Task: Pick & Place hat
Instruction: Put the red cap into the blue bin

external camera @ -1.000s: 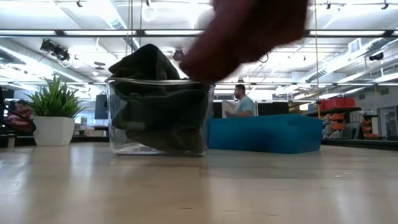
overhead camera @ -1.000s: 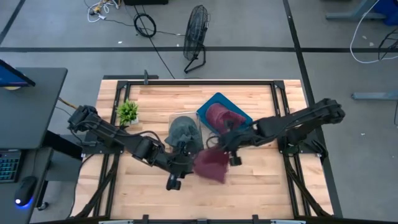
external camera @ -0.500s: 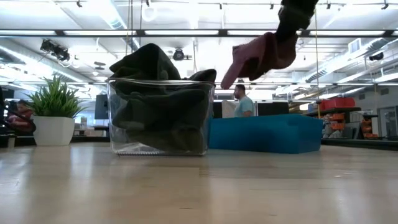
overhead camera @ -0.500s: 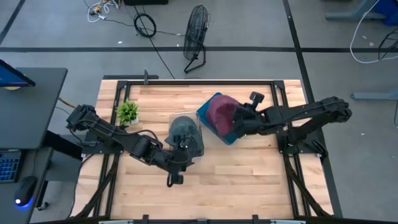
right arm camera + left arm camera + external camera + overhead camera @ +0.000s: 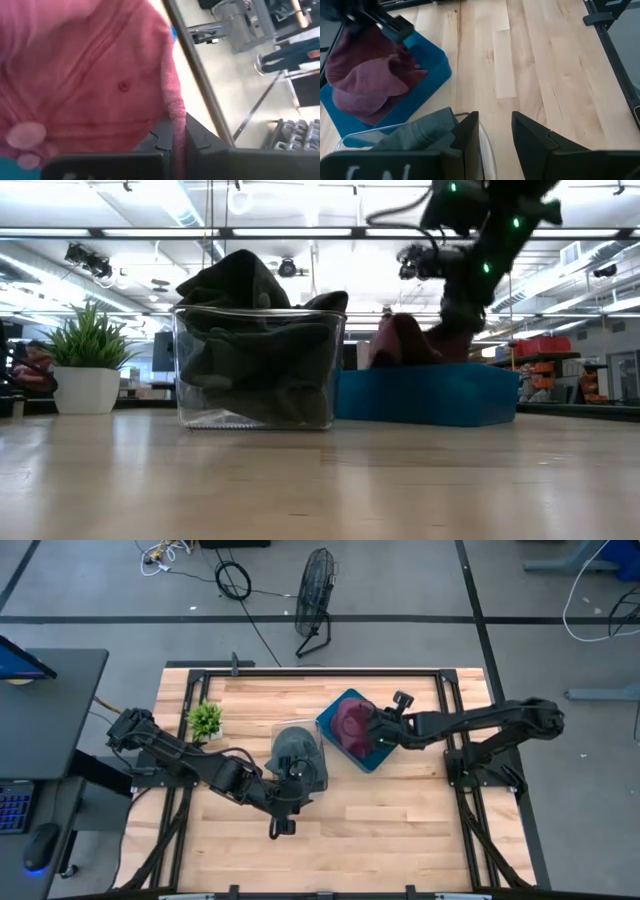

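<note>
A maroon hat [image 5: 349, 722] lies bunched in the blue tray [image 5: 362, 758] at the table's far right; it also shows in the low view [image 5: 404, 342] and the left wrist view [image 5: 365, 80]. My right gripper [image 5: 378, 732] is at the hat's right side, shut on it. A clear container [image 5: 298, 752] left of the tray holds dark green hats [image 5: 255, 355] heaped above its rim. My left gripper [image 5: 492, 135] is open at the container's near-right rim; whether it touches the rim, I cannot tell. My right gripper pinches the maroon hat's edge [image 5: 172, 112] between its two fingers, reaching in from the table's right and slanting down. The hat spreads out ahead of the fingers and rests in the blue tray [image 5: 430, 395].
A small potted plant [image 5: 205, 720] stands at the far left of the table. Bare wood [image 5: 400, 820] stretches along the near side. Black frame rails [image 5: 455, 740] border the table.
My right gripper has carried the maroon hat from above the table's near middle toward the far edge and a little right. It has then come down, so the hat, which hung in the air, now lies in the blue tray.
</note>
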